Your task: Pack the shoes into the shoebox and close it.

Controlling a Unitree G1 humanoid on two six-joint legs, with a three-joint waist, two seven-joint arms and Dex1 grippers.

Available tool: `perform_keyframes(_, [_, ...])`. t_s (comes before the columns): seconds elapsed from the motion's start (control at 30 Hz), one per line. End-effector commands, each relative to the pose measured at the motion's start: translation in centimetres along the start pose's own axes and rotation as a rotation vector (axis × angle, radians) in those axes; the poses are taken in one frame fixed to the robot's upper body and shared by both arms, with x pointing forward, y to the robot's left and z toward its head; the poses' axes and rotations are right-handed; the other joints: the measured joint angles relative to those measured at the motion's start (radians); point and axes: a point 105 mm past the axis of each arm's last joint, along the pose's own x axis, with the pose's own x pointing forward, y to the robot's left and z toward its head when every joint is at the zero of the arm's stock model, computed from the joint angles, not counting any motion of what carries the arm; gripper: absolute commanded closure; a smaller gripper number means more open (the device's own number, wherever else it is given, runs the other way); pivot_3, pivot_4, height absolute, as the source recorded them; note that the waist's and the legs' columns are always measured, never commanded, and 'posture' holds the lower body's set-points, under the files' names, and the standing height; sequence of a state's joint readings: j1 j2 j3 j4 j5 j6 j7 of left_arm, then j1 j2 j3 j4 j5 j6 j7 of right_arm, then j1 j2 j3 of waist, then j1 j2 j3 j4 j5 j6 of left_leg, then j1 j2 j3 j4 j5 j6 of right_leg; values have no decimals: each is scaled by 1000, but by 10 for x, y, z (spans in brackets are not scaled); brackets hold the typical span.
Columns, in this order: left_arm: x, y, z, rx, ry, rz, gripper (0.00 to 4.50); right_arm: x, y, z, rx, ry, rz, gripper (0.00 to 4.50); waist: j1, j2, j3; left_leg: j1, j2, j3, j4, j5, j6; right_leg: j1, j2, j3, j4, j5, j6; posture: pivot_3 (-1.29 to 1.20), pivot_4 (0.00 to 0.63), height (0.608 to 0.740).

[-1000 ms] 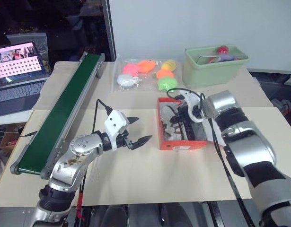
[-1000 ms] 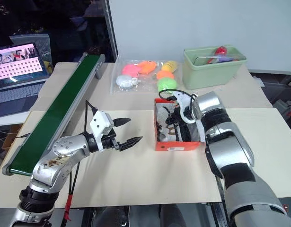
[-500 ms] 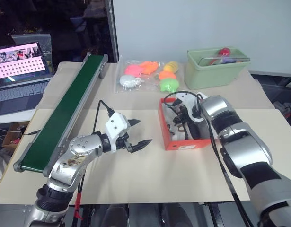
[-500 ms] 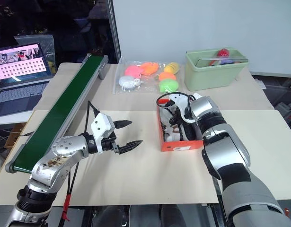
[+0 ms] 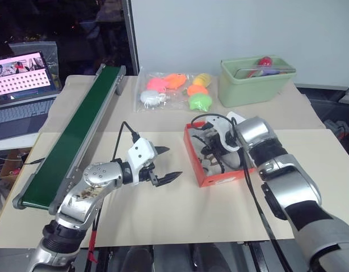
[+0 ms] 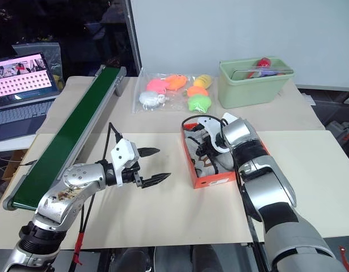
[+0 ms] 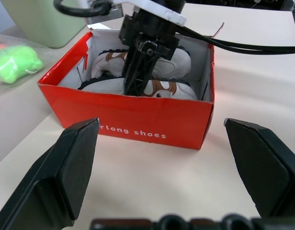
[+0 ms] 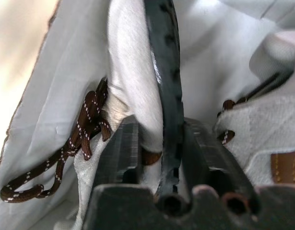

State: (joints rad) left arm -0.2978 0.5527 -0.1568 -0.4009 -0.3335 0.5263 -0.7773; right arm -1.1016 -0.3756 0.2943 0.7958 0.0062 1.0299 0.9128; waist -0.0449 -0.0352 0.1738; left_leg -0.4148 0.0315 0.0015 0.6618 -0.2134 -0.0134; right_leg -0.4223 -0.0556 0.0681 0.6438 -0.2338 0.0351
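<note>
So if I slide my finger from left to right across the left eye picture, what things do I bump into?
Laptop → green conveyor belt → left tool → orange-red shoebox → pale green bin.

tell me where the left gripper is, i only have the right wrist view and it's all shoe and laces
observer: the left gripper hovers over the table, to the left of the shoebox, jaws wide open and empty.
operator: are both shoes in the box
observer: yes, the left wrist view shows both shoes lying inside, with the right gripper reaching down among them.
operator: box closed at all
observer: no, it is open on top.
</note>
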Motion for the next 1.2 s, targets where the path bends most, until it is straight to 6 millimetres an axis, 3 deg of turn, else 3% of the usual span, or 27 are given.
perform_keyframes(0.03, [2,-1,10,40,-35,-10,0,1,2,0,63,-19,11,1529,-2,0,0,0,0,0,0,0,0,0,0,0,0,0,0,0,150,729])
perform_keyframes(0.17, [4,0,10,40,-41,-14,0,-8,-6,10,33,-65,-45,198,-1,0,0,-1,0,0,0,0,0,-1,0,0,0,0,0,0,150,729])
perform_keyframes(0.37, [5,0,10,42,-52,-29,0,-54,-11,33,36,-200,-61,198,9,1,1,-3,-1,0,0,0,0,-3,-1,0,0,0,0,0,150,729])
perform_keyframes(0.63, [10,2,8,51,-55,-57,0,-108,1,32,42,-270,-1,198,2,1,1,-5,0,0,0,0,0,-4,-1,0,-1,0,0,0,150,729])
perform_keyframes(0.77, [14,1,9,56,-65,-75,0,-127,-1,29,128,-399,46,198,2,1,1,-5,0,0,0,0,0,-3,0,0,-1,0,0,0,150,729])
perform_keyframes(0.87, [17,-2,7,63,-62,-100,0,-149,-12,16,227,-588,82,901,9,1,1,-6,0,-1,0,0,0,-3,0,-1,-2,0,0,0,150,729])
perform_keyframes(0.97, [17,-4,3,66,-52,-119,0,-169,-17,-4,307,-732,102,1887,25,1,1,-7,-1,-2,0,0,0,-3,-1,-2,-2,0,1,0,150,729])
perform_keyframes(1.1, [17,-6,1,67,-47,-131,0,-184,-3,-76,335,-814,119,3345,46,1,1,-7,-1,-3,0,0,0,-3,-1,-3,-3,-1,1,0,150,729])
perform_keyframes(1.2, [18,-6,0,63,-49,-136,0,-182,-1,-95,364,-804,94,4343,34,2,0,-6,-2,-1,1,0,1,-1,-2,-1,-2,-1,2,0,150,729])
